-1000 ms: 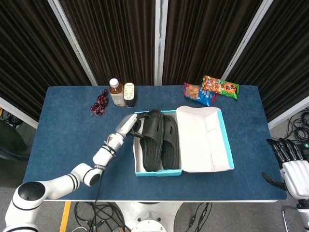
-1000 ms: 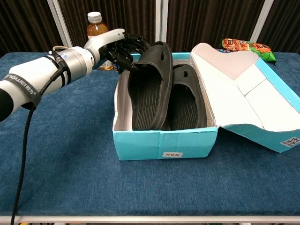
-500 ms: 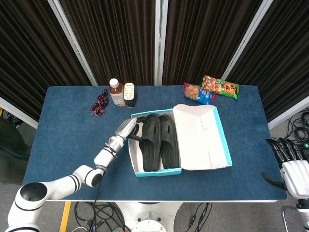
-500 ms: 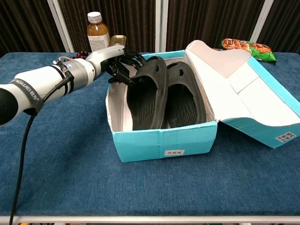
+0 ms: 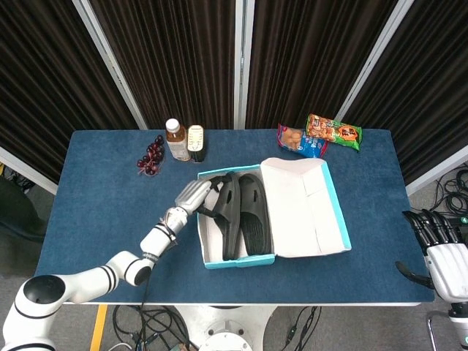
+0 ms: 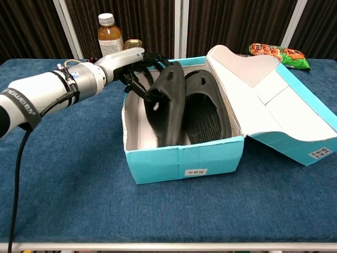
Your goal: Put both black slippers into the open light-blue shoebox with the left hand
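Note:
The open light-blue shoebox (image 5: 241, 260) (image 6: 184, 164) stands mid-table, its white lid (image 5: 303, 208) (image 6: 263, 100) folded out to the right. Both black slippers are inside it. The right slipper (image 5: 254, 213) (image 6: 206, 109) lies flat, sole down. The left slipper (image 5: 227, 216) (image 6: 169, 103) stands tilted on its edge against the box's left side. My left hand (image 5: 196, 195) (image 6: 131, 64) is at the box's far left corner and its fingers grip the raised edge of that slipper. My right hand (image 5: 439, 245) hangs off the table's right edge, fingers apart and holding nothing.
A tea bottle (image 5: 175, 139) (image 6: 109, 34), a small can (image 5: 195, 142) (image 6: 133, 44) and a bunch of dark grapes (image 5: 151, 157) stand behind my left hand. Two snack packets (image 5: 333, 131) (image 6: 276, 54) lie at the back right.
The left slipper has tipped from lying sole down to standing on its edge inside. The box has slid and turned a little to the left, and my left hand has come down a little.

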